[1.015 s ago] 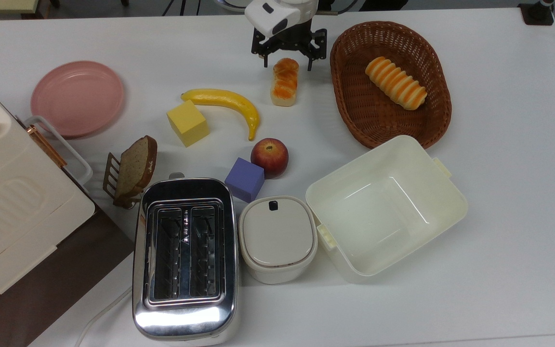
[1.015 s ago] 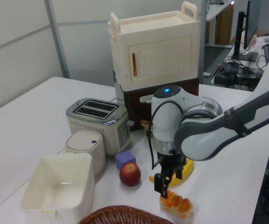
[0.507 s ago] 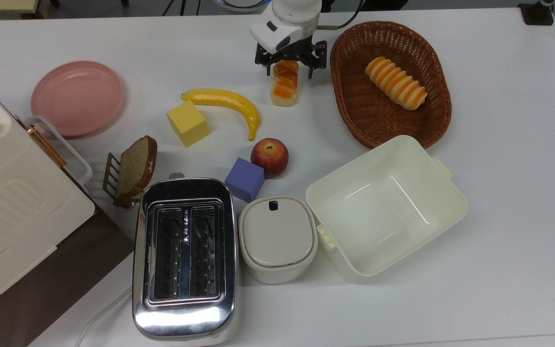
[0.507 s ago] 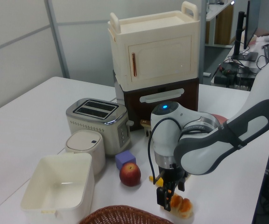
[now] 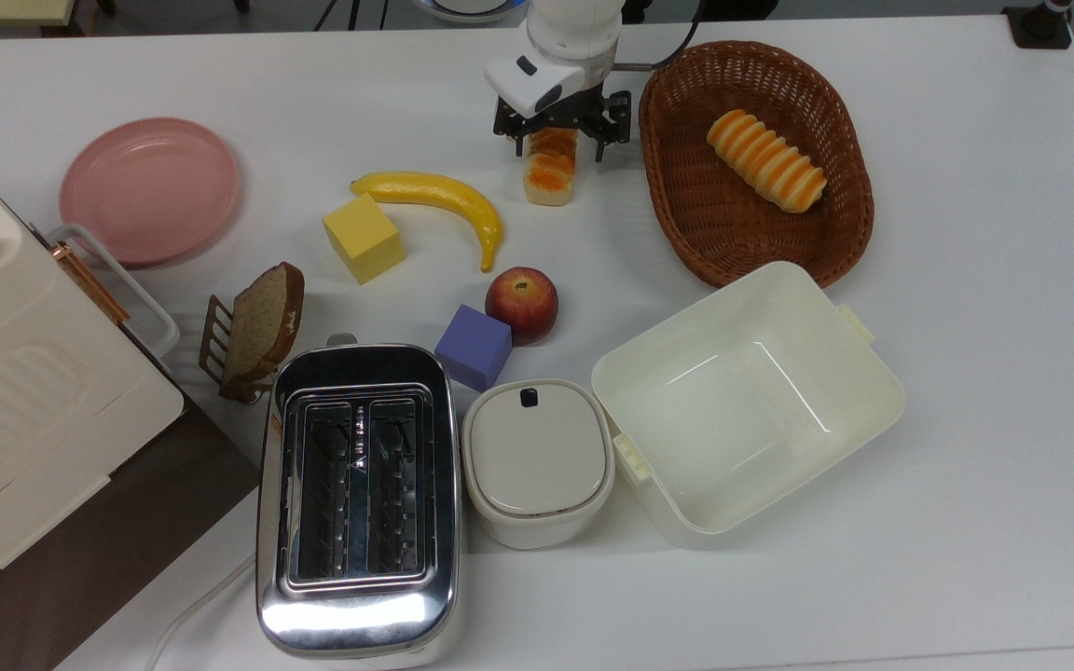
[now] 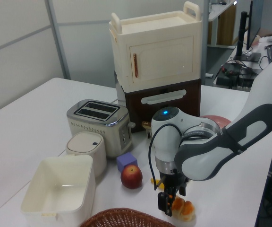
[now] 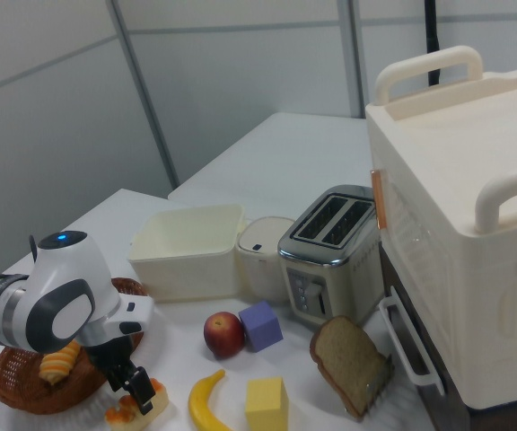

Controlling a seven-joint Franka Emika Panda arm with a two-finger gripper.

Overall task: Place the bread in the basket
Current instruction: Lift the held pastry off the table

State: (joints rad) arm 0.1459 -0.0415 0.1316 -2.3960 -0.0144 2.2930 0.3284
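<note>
The bread [image 5: 551,173], a short loaf with glossy orange-brown bumps and cream sides, lies on the white table just left of the basket [image 5: 677,200] in the top view. My gripper [image 5: 558,142] is lowered over the loaf's far end, open, with one finger on each side and small gaps showing. In the left view the bread [image 6: 185,211] sits beside my dark fingers [image 6: 163,207]. The right view has the gripper [image 7: 135,382] low over the bread [image 7: 138,406], with the wicker basket [image 7: 21,388] beside it.
A striped roll [image 5: 765,160] lies in the basket. A banana [image 5: 444,196], yellow block [image 5: 363,237], apple [image 5: 522,303] and purple cube [image 5: 474,347] sit near the loaf. A cream tub [image 5: 747,401], lidded pot [image 5: 537,461], toaster [image 5: 357,499], toast rack [image 5: 257,326] and pink plate [image 5: 150,189] stand further off.
The gripper has come down from above the loaf's far end until its fingers straddle it. The bread has not moved.
</note>
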